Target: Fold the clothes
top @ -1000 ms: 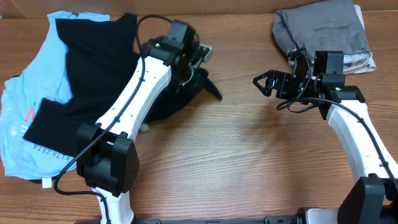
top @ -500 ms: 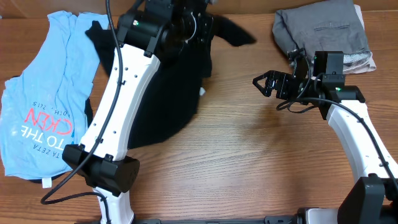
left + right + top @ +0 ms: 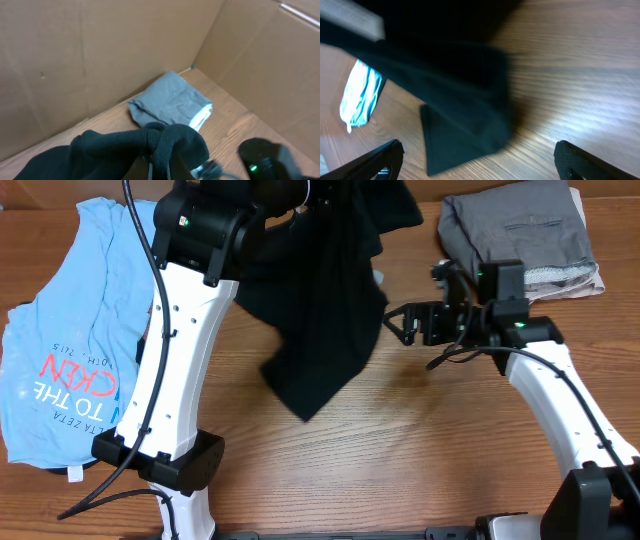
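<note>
Overhead view. Wooden desk (image 3: 420, 470), brown grain. Item one: plain black short-sleeved T-shirt (image 3: 320, 310), hanging in a long drape from the far edge toward the desk's middle; whether its lowest corner touches the wood cannot be told. Its top is gathered at the end of the white left arm (image 3: 180, 350), whose left jaws are out of the frame in this view. Item two: light blue shirt with red-and-white lettering (image 3: 70, 330), spread flat along the left edge. Item three: folded grey garment (image 3: 520, 230), at the far right corner. White right arm (image 3: 560, 400) reaches in from the right edge; its right jaws stand released, just beside the black drape and holding nothing.

Left wrist view. Left jaws clenched on a bunched knot of the black T-shirt (image 3: 150, 145). Beyond it, the folded grey garment (image 3: 170, 102) lies on the desk (image 3: 235, 120) against brown cardboard walls (image 3: 100, 50).

Right wrist view. Two black fingertips (image 3: 375, 160) wide apart at the lower corners. Between them, blurred, the black T-shirt (image 3: 455, 85) above the desk (image 3: 570, 75); a strip of the light blue shirt (image 3: 360, 95) shows at the left.
</note>
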`<action>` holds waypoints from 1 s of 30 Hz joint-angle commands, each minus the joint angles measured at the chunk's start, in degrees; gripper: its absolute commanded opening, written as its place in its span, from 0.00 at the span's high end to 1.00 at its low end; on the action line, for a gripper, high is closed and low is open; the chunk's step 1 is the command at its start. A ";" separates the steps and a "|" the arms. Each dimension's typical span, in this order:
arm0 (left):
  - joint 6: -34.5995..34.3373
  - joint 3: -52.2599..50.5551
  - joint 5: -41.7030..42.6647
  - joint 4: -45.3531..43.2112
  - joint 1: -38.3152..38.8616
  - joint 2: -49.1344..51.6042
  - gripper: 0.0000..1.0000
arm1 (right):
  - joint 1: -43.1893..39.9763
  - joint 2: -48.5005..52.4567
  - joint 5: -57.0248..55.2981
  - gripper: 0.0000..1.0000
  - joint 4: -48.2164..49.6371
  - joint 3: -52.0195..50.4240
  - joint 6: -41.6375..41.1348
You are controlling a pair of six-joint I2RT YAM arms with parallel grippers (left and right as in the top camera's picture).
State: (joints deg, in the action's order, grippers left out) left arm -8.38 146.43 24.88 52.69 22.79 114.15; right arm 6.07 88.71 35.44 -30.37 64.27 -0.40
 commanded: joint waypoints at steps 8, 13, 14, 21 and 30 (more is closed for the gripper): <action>-1.97 1.92 5.01 -0.72 0.11 -1.75 0.96 | 3.89 7.82 -7.80 0.00 7.30 -0.24 2.34; -1.90 1.95 4.35 -0.94 -0.15 -3.06 0.96 | 3.89 11.39 -5.33 0.24 8.17 -0.24 2.12; -1.90 1.92 3.91 -0.92 -0.35 -3.30 0.96 | 3.89 11.45 -4.66 0.36 8.24 -0.24 2.14; -2.95 1.92 0.07 -0.26 -3.78 -5.55 0.96 | 2.56 8.41 -0.09 0.96 7.63 0.98 1.73; -2.29 1.92 -12.98 0.66 -9.84 -15.93 0.96 | -4.46 -3.17 -0.44 0.96 -8.76 12.50 1.73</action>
State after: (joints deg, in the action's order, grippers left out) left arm -10.85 146.43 18.96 54.24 14.48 106.08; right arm 4.29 91.33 35.35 -34.79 70.19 1.19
